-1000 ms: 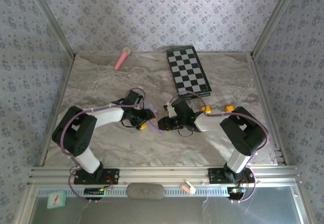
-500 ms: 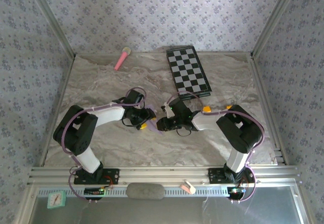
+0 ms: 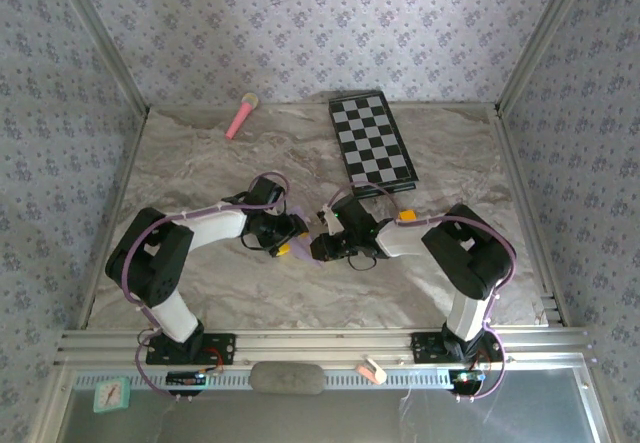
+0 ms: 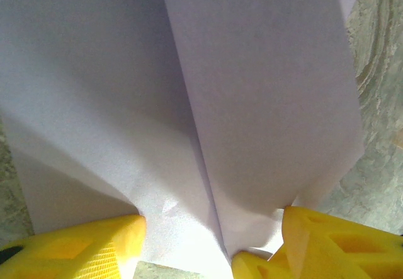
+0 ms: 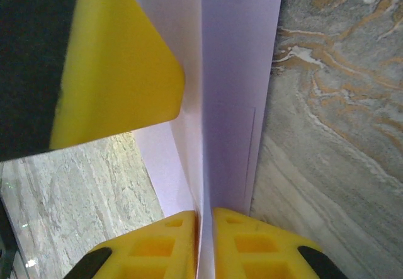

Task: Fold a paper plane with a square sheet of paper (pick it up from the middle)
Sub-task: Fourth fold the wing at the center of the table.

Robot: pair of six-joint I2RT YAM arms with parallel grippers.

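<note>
The square sheet of paper (image 3: 312, 253) is pale lilac and folded lengthwise, with a centre crease, resting between both grippers at the table's middle. In the left wrist view the paper (image 4: 252, 90) fills most of the frame, and my left gripper (image 4: 211, 228) stands open, its yellow fingers (image 4: 69, 247) wide apart on either side of the creased end and touching it. My right gripper (image 5: 204, 219) is shut on the paper (image 5: 239, 71), pinching the folded layers edge-on. The left gripper's yellow finger (image 5: 119, 65) shows close by on the other side of the sheet.
A black-and-white checkered board (image 3: 372, 141) lies at the back right of the marbled table (image 3: 200, 163). A pink stick (image 3: 241, 115) rests at the back left. Patterned walls and metal posts enclose the table.
My right gripper has closed onto the folded paper and its arm has drawn slightly left. The left gripper has stayed about where it was.
</note>
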